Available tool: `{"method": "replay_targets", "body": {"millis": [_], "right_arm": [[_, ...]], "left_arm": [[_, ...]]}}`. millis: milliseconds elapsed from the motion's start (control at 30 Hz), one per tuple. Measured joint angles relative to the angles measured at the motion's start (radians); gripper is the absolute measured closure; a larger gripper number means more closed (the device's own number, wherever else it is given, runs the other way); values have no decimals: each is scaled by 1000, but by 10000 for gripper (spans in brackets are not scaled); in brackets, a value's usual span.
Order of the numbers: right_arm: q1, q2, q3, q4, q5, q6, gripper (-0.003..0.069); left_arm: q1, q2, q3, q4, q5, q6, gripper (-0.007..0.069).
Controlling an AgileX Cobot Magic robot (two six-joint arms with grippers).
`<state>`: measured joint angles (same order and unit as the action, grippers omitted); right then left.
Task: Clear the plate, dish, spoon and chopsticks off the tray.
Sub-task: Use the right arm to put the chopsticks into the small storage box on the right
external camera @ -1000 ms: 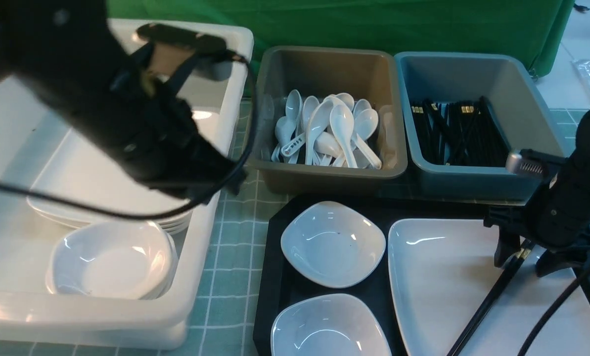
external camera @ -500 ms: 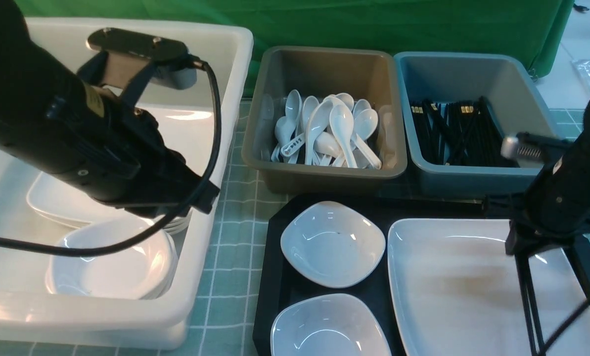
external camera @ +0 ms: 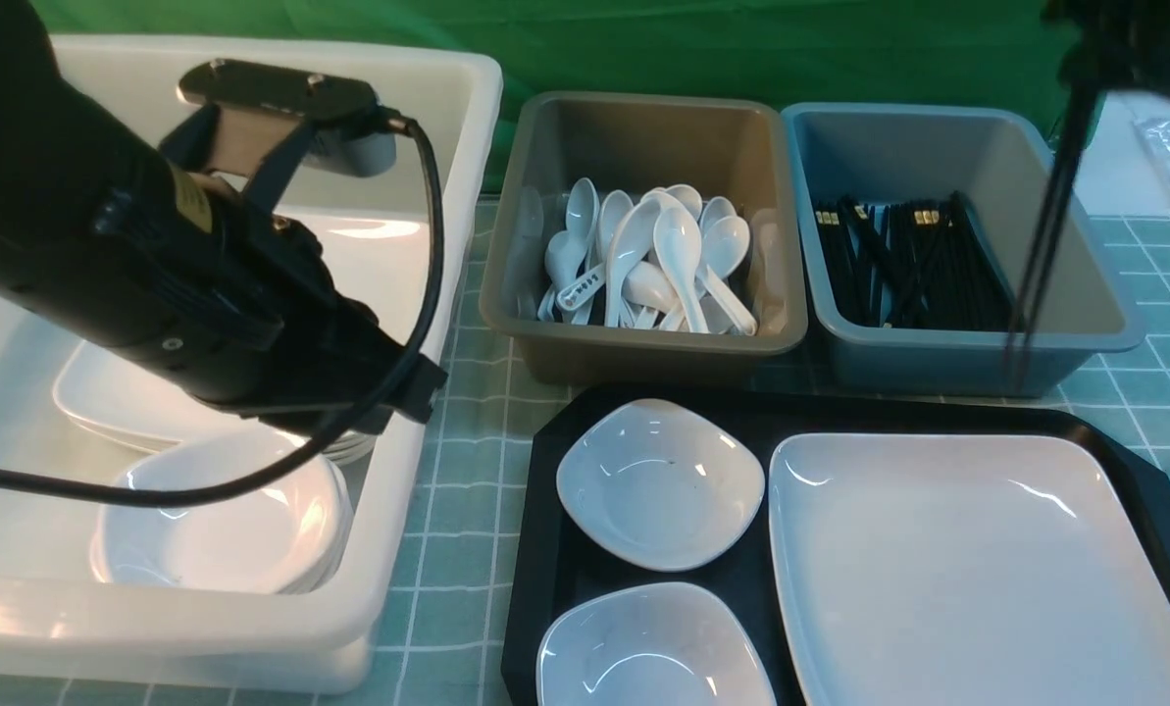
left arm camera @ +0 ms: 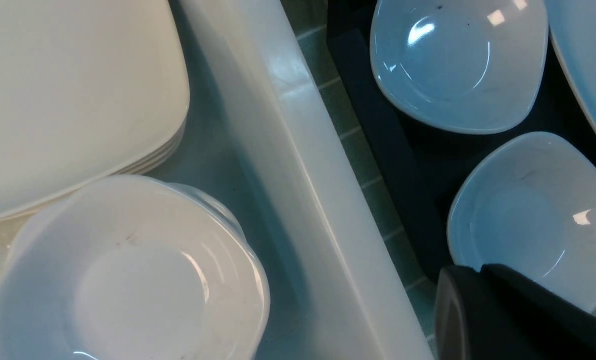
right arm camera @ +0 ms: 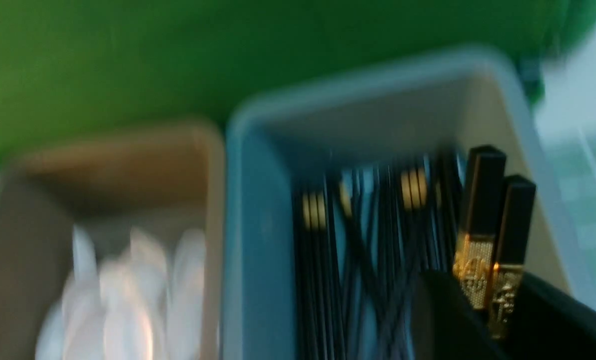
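front: wide, facing forward | left wrist: close over white tub [left arm camera: 298, 175], tray [left arm camera: 377, 125] | right wrist: close over blue-grey tub [right arm camera: 258, 225]

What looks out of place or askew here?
Nothing spilled or broken. One oddity: the chopsticks dangle steeply from the right claw over the blue-grey tub, gripped near their thick ends.

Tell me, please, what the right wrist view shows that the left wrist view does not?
Only the right wrist view: the chopsticks held in the right end effector, with the blue-grey tub of chopsticks and the brown tub of spoons beyond. Only the left wrist view: the white tub of stacked crockery, and two small dishes on the tray. Both: the green checked cloth.
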<state>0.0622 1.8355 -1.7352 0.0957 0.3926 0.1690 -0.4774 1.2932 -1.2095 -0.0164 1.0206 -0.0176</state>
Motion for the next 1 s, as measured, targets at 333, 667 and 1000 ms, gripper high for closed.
{"method": "replay_targets", "body": {"millis": [333,667,1000], "right_arm": [[0,259,-167,-1,-196,31,497],[0,320,-168,-1,-63,53,207],[-7,11,-171,-2,545,-224,447]], "left_arm": [[0,0,1,-22,0,-13,616],[-11,0,1,-49,-16,-15,616],[-159,126,1,-45,-75,-45,616]]}}
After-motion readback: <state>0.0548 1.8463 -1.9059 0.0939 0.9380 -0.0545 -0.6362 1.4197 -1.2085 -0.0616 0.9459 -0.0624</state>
